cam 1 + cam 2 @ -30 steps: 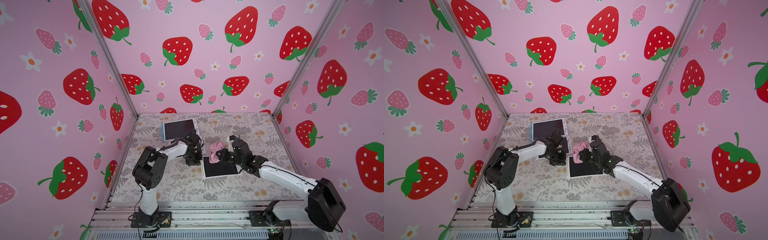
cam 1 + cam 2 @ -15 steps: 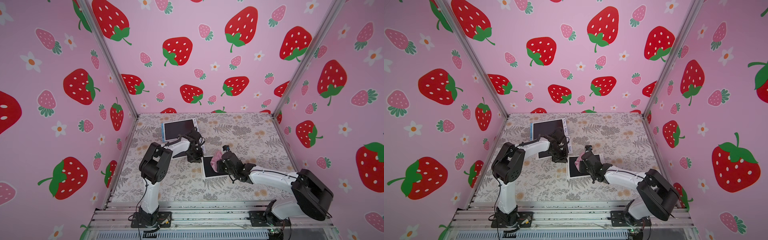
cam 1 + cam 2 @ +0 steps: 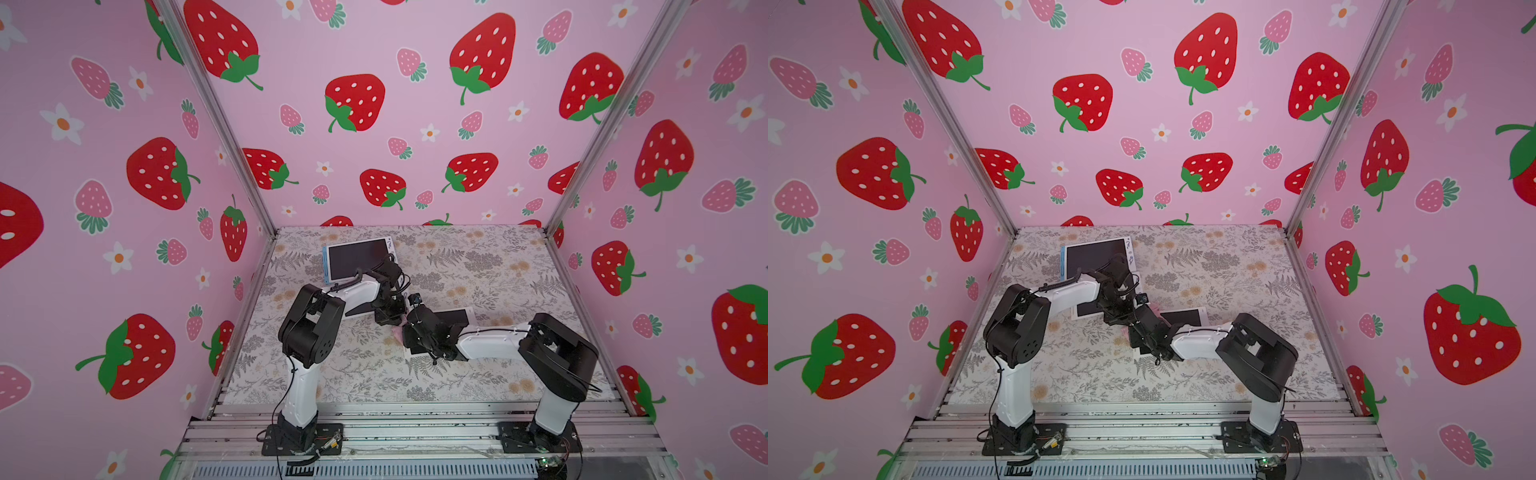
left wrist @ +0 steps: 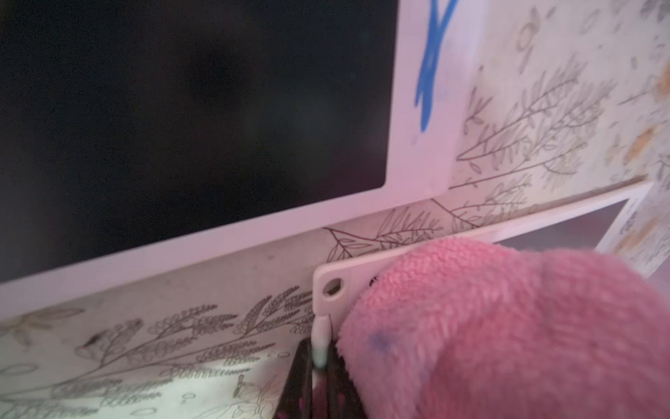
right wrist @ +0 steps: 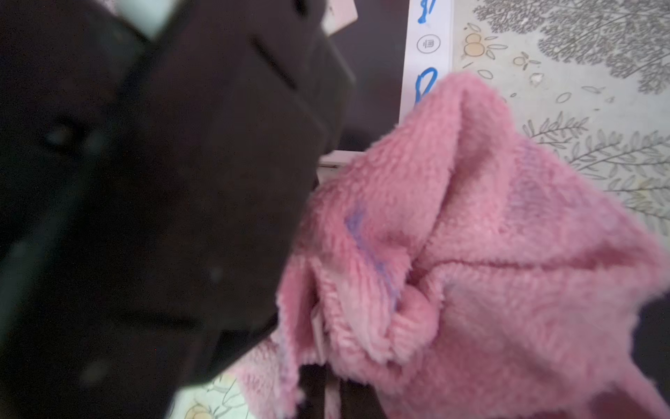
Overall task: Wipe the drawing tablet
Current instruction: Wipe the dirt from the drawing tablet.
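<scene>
A: How is the drawing tablet (image 3: 457, 318) judged to handle, and where is it?

B: It is laid flat mid-table on the tablecloth (image 3: 478, 266), largely hidden under the right arm. It is judged light, stiff and apt to slide, so it is best held by the rim. Its corner rim is pinched between the closed jaws of the left gripper (image 4: 321, 366).

A: What else is close?

B: The soft pink cloth (image 5: 471, 254) is clamped in the right gripper (image 5: 326, 395). A neighbouring tablet (image 4: 417, 152) lies just beside, not touching. The wrists are crowded together.
</scene>
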